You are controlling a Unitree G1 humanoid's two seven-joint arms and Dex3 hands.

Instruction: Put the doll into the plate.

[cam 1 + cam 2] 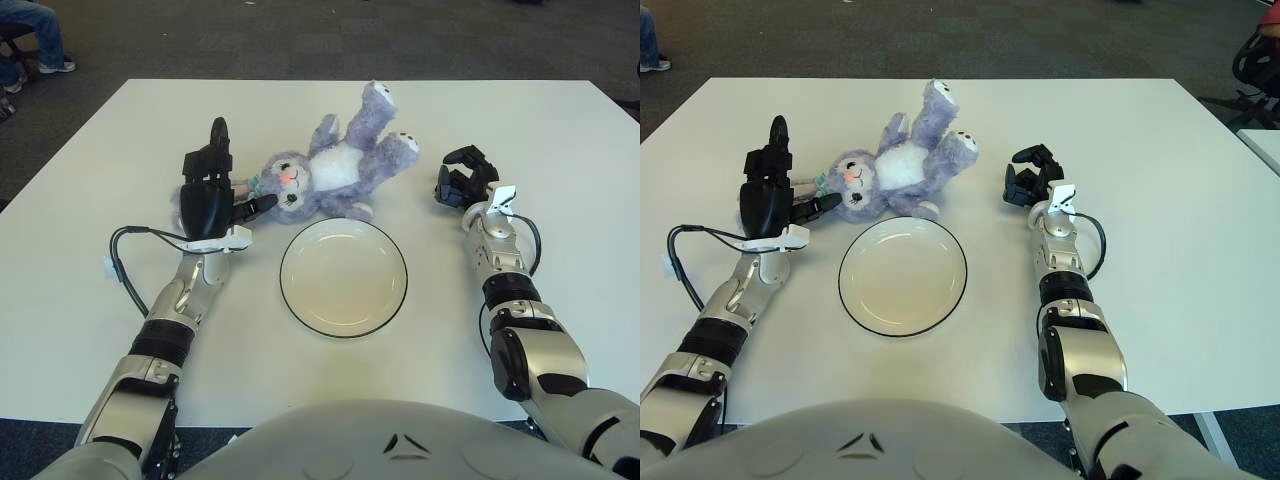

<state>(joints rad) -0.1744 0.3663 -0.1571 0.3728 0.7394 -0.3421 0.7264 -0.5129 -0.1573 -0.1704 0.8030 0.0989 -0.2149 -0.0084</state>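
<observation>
A purple plush doll [335, 165] with a white belly lies on its back on the white table, head toward the left, just beyond the plate. The white plate [343, 280] with a dark rim holds nothing. My left hand [215, 190] stands at the left side of the doll's head, open. Its long fingers point up and its thumb tip reaches the doll's cheek. A purple part of the doll shows behind the hand, partly hidden. My right hand [462, 178] shows to the right of the doll's feet, fingers curled on nothing.
The white table [560, 150] stretches well past both hands. A black cable [125, 260] loops beside my left forearm. Dark carpet lies beyond the far edge, and a seated person's legs [35, 35] show at the far left.
</observation>
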